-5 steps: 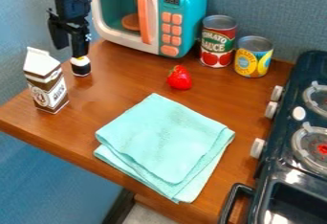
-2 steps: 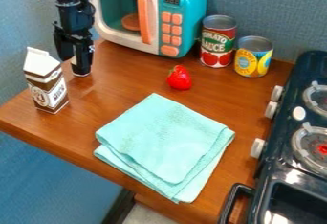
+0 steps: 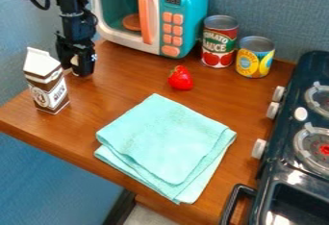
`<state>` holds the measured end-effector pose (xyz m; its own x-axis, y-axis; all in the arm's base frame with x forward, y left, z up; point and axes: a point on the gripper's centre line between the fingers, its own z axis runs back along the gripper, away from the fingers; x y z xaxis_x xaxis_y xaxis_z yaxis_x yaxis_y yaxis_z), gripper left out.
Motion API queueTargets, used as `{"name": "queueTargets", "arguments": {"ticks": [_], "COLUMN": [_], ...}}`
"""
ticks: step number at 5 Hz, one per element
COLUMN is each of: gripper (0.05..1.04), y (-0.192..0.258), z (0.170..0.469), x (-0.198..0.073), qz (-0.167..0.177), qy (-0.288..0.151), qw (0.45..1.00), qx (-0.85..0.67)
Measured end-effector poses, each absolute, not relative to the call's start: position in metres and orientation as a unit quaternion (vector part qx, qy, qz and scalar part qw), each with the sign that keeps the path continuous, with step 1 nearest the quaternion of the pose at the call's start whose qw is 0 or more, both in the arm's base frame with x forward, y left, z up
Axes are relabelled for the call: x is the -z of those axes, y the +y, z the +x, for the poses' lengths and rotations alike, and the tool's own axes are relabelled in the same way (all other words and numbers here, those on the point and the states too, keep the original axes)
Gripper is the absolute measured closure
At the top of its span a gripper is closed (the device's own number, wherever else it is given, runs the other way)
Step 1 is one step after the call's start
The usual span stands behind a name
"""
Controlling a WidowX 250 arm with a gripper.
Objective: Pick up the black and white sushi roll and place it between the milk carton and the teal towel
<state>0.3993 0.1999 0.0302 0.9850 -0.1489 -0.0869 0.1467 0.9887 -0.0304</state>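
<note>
The gripper hangs down at the upper left of the table, low over its surface. It is at a small white and black object, which it mostly hides; a pale part of the object shows through the gripper. Just to the left and nearer the camera stands a brown and white milk carton, upright. A red strawberry lies further right, in front of the toy microwave. The folded turquoise cloth lies flat in the middle of the table.
A tomato sauce can and a yellow and blue can stand right of the microwave. The dark toy stove lines the right side. Close behind the gripper is the blue wall; the table's edge runs along the lower left.
The gripper has come slightly right and down, and now covers most of the small white and black object, which showed clearly below it before. The other things have stayed in place.
</note>
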Motion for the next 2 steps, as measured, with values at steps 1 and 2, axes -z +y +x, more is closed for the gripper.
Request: {"name": "queueTargets", "arguments": {"ticks": [1, 2], "gripper": [0.116, 0.353], "y": [0.2006, 0.1958], "z": [0.4007, 0.4027], "x": [-0.0249, -0.0245], "qz": [-0.009, -0.022], "qy": [0.045, 0.038], "qw": [0.996, 0.996], "qx": [0.070, 0.075]}}
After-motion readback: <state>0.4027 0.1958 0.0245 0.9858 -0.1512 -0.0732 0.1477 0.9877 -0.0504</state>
